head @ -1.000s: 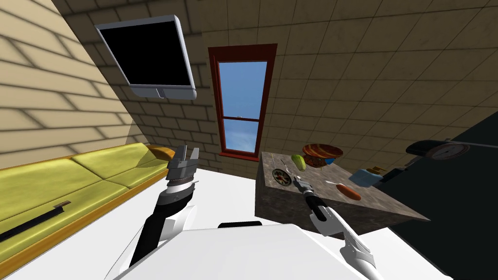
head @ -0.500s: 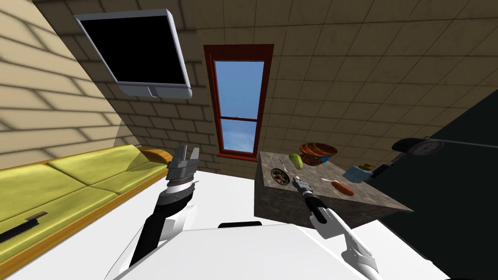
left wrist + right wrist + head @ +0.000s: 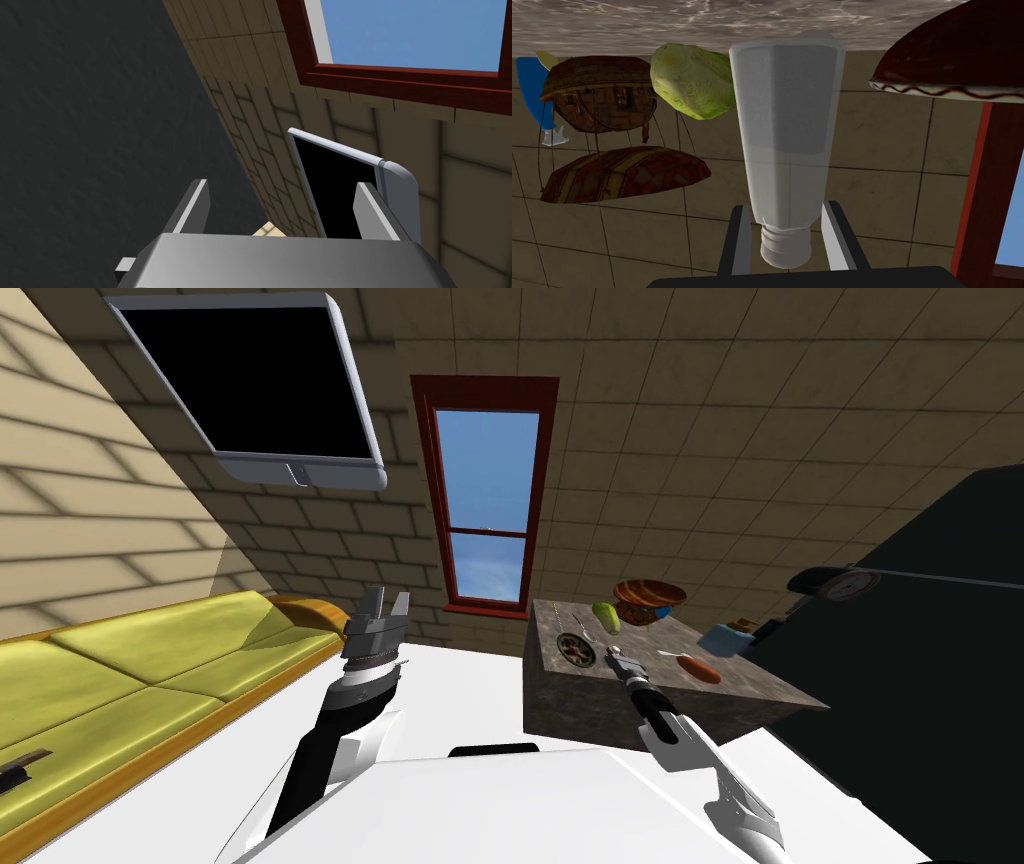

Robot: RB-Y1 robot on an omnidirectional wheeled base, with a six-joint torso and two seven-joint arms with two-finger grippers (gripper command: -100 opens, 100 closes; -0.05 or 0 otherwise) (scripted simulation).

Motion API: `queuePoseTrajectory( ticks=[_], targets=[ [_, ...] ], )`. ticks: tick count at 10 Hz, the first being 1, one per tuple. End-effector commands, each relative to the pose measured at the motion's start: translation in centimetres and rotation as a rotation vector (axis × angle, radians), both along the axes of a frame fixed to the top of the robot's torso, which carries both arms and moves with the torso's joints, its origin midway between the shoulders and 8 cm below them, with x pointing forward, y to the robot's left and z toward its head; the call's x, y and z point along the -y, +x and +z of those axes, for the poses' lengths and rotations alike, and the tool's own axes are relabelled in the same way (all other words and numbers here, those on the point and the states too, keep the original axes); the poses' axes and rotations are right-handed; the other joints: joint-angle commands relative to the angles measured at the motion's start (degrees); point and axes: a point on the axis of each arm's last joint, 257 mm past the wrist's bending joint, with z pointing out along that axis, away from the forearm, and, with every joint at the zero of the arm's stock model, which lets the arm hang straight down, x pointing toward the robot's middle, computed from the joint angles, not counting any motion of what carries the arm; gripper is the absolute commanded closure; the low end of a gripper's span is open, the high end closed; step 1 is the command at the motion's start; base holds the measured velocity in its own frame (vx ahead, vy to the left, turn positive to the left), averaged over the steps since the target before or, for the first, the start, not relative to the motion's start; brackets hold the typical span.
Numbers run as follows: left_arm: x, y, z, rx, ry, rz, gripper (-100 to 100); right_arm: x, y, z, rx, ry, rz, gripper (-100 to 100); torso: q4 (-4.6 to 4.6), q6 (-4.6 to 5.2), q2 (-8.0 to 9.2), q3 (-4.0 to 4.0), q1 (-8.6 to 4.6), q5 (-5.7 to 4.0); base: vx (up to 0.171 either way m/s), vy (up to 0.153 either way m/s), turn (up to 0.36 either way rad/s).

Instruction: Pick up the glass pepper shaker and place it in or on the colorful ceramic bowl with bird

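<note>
The pepper shaker (image 3: 784, 115) is a pale, see-through bottle, wide at one end and narrow at the neck. My right gripper (image 3: 784, 220) is shut on it just above the neck, a finger pressing each side. Its wide end is at the marbled table top (image 3: 662, 25); I cannot tell whether it touches. In the head view the right gripper (image 3: 613, 657) is over the near left part of the table (image 3: 640, 708). A red and yellow striped model airship stands at the table's far edge, beyond the gripper.
A green vegetable (image 3: 606, 617) lies between gripper and airship. A dark patterned plate (image 3: 577, 650) sits left of the gripper, a red sausage (image 3: 700, 670) and a blue object (image 3: 722, 639) to its right. My left gripper (image 3: 385, 606) (image 3: 285, 200) is raised and open near the yellow sofa (image 3: 150, 678).
The whole head view has shifted, so I have moved or turned. The right gripper keeps its place beside the plate. The left arm is unchanged.
</note>
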Motion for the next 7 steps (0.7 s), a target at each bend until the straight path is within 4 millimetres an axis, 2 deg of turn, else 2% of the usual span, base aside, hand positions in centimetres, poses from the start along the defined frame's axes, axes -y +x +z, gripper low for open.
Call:
queuePoseTrajectory(
  ticks=[1,4,7],
  targets=[
    [0.0,0.0,0.0,0.000,0.000,0.000,0,0.8,-0.2,1.1,0.028,0.008,-0.025,100,0.00,0.00,0.00,0.00,0.00,0.00,0.052,0.098,-0.097],
    [0.0,0.0,0.0,0.000,0.000,0.000,0,2.7,-1.4,2.4,0.060,0.030,-0.091,100,-0.04,-0.02,-0.18,-0.11,0.15,0.02,0.077,0.117,-0.078],
    [0.0,0.0,0.0,0.000,0.000,0.000,0,4.5,-2.5,3.4,0.057,0.022,-0.140,100,-0.04,-0.02,-0.16,-0.10,0.21,0.02,0.065,0.152,-0.052]
  ],
)
